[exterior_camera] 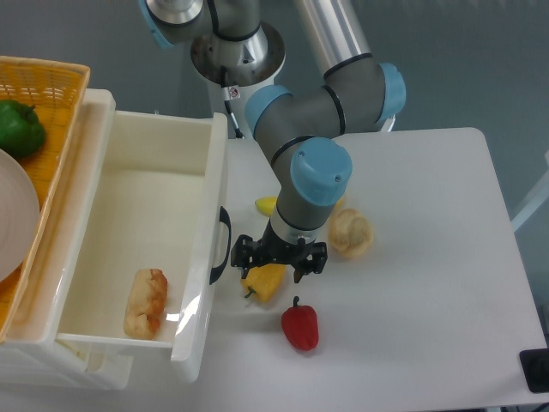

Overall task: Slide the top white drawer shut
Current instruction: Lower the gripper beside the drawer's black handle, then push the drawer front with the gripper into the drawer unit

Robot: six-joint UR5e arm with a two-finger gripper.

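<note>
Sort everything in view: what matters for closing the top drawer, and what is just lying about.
For the job: top white drawer, its black handle, the hand.

Lying about: bread roll in the drawer, yellow pepper, red pepper, bun, basket, green pepper.

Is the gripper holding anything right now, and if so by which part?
Nothing is held. The gripper hangs open above the yellow pepper, just right of the top white drawer and its black handle, gripping neither.
</note>
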